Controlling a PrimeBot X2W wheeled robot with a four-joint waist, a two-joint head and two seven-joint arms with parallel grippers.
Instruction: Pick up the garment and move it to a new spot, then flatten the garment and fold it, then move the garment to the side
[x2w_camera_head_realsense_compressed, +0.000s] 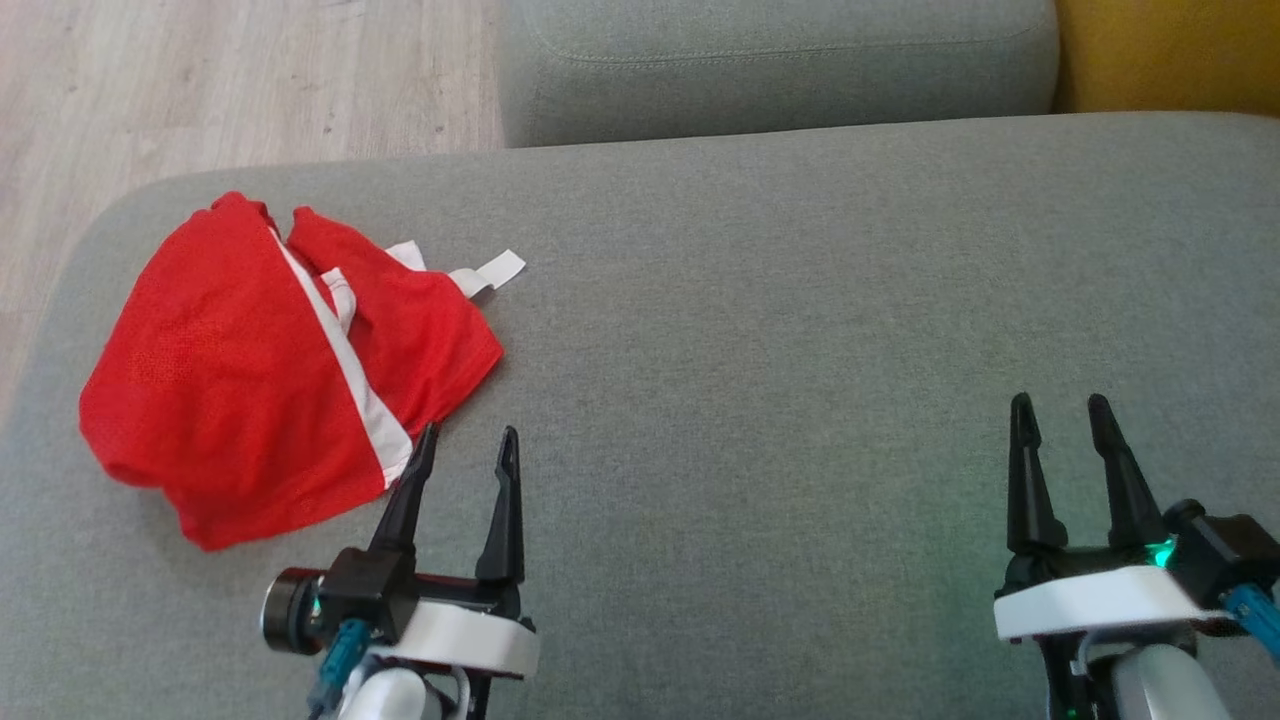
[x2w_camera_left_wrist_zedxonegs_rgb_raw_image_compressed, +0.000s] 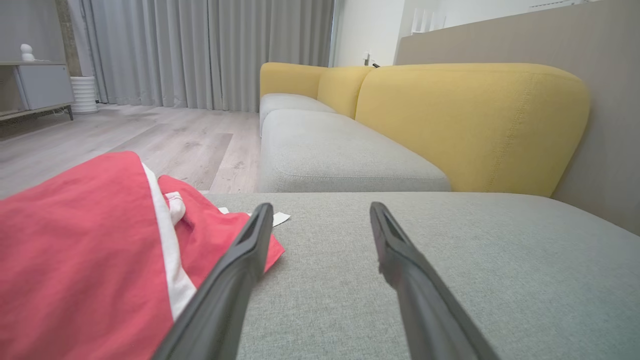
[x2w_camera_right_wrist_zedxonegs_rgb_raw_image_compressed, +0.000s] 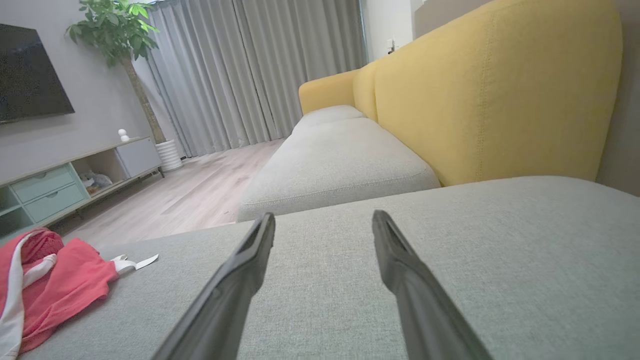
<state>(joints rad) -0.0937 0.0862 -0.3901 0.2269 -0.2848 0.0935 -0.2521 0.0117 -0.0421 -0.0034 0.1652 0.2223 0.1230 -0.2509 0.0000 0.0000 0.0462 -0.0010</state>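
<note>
Head view: the grey cushion (x2w_camera_head_realsense_compressed: 760, 330) carries the crumpled red garment (x2w_camera_head_realsense_compressed: 230, 380), just left of the left gripper (x2w_camera_head_realsense_compressed: 470, 432), whose fingers are spread and empty. The right gripper (x2w_camera_head_realsense_compressed: 1062, 400), equally spread and empty, sits well apart. A shallow pinch risks lifting only 1 layer and trailing the white strap (x2w_camera_head_realsense_compressed: 497, 270).

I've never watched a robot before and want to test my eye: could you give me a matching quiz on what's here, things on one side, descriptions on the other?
Things:
1. garment
2. left gripper
3. right gripper
4. backrest

Descriptions:
A. yellow
B. open, beside the garment's edge
C. red with a white stripe, crumpled
D. open, over bare grey cushion

Pairs: 1-C, 2-B, 3-D, 4-A
</note>
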